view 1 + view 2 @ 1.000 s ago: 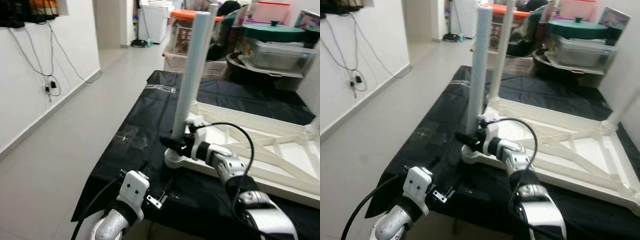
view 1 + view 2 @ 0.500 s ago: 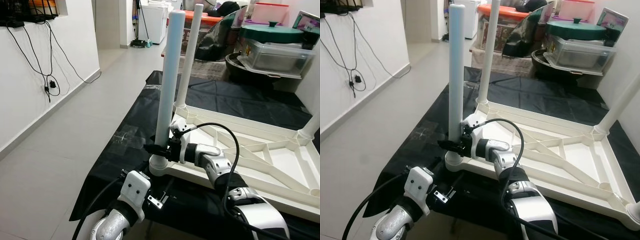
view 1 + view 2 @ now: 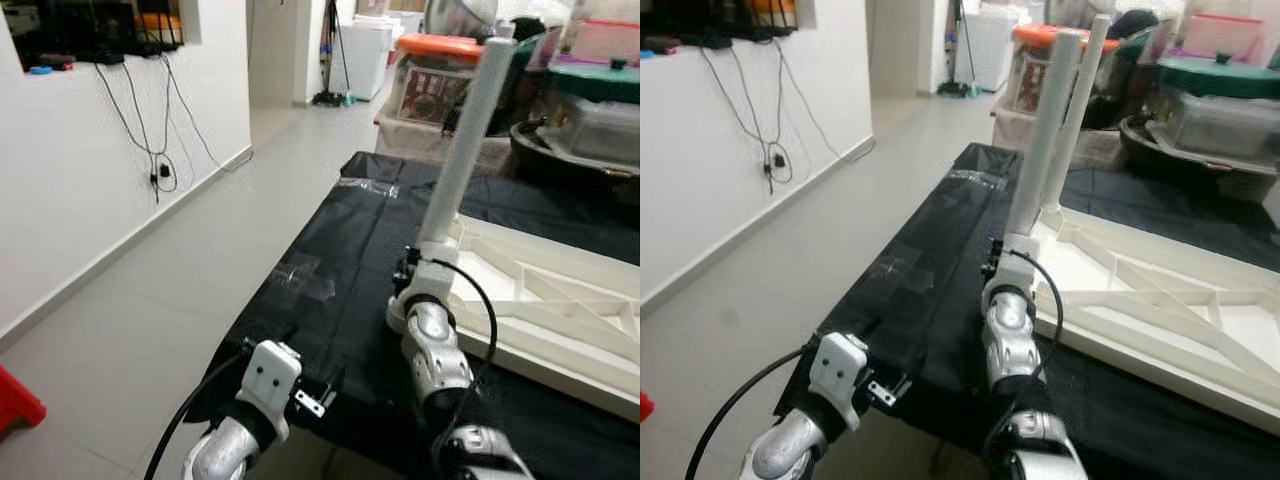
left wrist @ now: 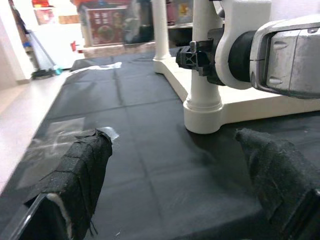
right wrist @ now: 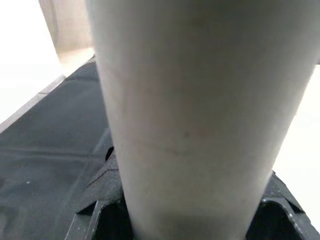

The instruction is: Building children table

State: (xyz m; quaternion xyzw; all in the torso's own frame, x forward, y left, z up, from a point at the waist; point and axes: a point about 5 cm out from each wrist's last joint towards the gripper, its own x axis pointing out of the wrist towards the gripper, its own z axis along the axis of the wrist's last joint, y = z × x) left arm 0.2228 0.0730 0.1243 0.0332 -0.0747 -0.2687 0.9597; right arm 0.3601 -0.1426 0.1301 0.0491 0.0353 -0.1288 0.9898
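We see the white children's table (image 3: 1160, 300) lying upside down on a black cloth (image 3: 930, 270) over a work table. Our right claw (image 4: 200, 55) is clamped on the near corner leg (image 3: 462, 130) just above its socket (the leg stands upright). Our left claw (image 4: 175, 185) hovers low over the cloth nearby, fingers (image 4: 82, 170) spread apart.
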